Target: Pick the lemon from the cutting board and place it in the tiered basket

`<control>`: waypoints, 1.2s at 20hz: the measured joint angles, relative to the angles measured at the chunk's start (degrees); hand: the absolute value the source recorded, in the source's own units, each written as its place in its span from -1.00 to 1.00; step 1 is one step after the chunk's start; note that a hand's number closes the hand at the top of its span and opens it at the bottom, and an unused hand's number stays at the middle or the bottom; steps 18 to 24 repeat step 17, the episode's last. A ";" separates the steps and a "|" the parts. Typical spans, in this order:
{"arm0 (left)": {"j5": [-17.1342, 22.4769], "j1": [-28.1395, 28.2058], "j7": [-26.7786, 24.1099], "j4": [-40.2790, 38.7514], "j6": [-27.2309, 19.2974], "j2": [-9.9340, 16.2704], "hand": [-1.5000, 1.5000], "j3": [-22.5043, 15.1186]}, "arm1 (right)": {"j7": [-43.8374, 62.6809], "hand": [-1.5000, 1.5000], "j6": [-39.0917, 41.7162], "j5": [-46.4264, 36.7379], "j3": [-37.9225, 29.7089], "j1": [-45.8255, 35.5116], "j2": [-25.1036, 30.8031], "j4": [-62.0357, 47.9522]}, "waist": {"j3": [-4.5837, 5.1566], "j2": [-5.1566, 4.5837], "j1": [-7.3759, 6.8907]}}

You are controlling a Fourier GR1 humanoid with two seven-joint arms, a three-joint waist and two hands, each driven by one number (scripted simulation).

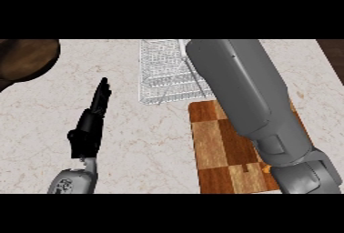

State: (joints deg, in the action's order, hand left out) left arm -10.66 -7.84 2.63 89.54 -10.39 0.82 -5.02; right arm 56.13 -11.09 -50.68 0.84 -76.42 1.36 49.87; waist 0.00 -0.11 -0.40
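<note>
Filling the frame's right side, my right forearm (pixel 259 104) crosses the cutting board (pixel 218 150) toward the wire tiered basket (pixel 164 73) at upper centre; its hand is hidden, so I cannot tell its grip. My left hand (pixel 91 123) rests open, centre-left. I see no lemon, so progress is unclear; only an orange sliver (pixel 267 169) shows beside the arm.

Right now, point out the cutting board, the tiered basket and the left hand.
cutting board (pixel 218 150): head view, bare chequered wood left of the forearm.
tiered basket (pixel 161 68): head view, white wire mesh.
left hand (pixel 87 129): head view, black palm, fingers straight.
</note>
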 measured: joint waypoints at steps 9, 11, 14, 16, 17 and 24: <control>1.00 1.10 -0.63 -0.49 0.12 0.89 0.00 1.95 | 3.62 -1.00 -2.51 0.36 -6.91 8.37 5.17 16.04 | -0.05 0.92 2.40; 0.89 1.32 -0.74 -0.70 -0.09 0.94 0.00 2.16 | 3.45 -1.00 -2.35 1.80 -8.25 13.13 5.77 22.05 | -0.09 1.07 3.04; 1.43 1.94 -0.80 -0.27 0.09 1.55 0.00 3.04 | 3.57 -1.00 -0.93 4.05 -9.47 20.91 6.87 32.50 | -0.11 1.42 4.02; 1.53 2.15 -0.80 -0.03 0.05 1.86 0.00 3.46 | 2.93 -1.00 0.65 6.54 -10.48 26.97 7.98 39.62 | -0.12 1.46 4.46; 1.59 2.23 -0.78 0.05 -0.09 1.85 0.00 3.65 | 2.71 -1.00 1.61 8.11 -11.06 29.98 8.31 43.22 | -0.14 1.51 4.76; 1.59 2.23 -0.78 0.05 -0.09 1.85 0.00 3.65 | 2.71 -1.00 1.61 8.11 -11.06 29.98 8.31 43.22 | -0.14 1.51 4.76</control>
